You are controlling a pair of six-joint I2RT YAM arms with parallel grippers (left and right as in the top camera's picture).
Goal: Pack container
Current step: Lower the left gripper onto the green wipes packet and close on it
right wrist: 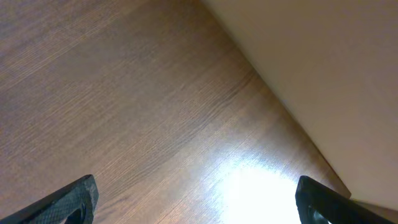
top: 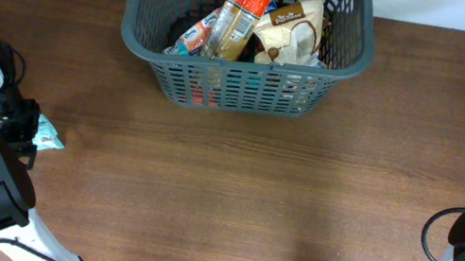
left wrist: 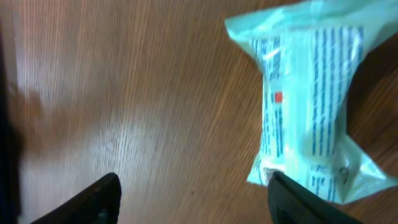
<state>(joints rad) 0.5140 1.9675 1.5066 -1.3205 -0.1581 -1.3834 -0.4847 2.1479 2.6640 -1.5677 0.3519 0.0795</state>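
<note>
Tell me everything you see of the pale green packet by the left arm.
The pale green packet is a sealed pouch of glossy, translucent film with crimped ends, blurred blue print and one small red square. It lies flat on the wooden table, well left of the container and outside it. One finger of the open left gripper overlaps its near end; whether they touch is unclear.

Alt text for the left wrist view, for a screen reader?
A pale green packet with blue print lies on the wooden table, in the picture's right half. The left gripper is open over bare wood, its dark fingertips at the bottom edge, one overlapping the packet's lower end.
</note>
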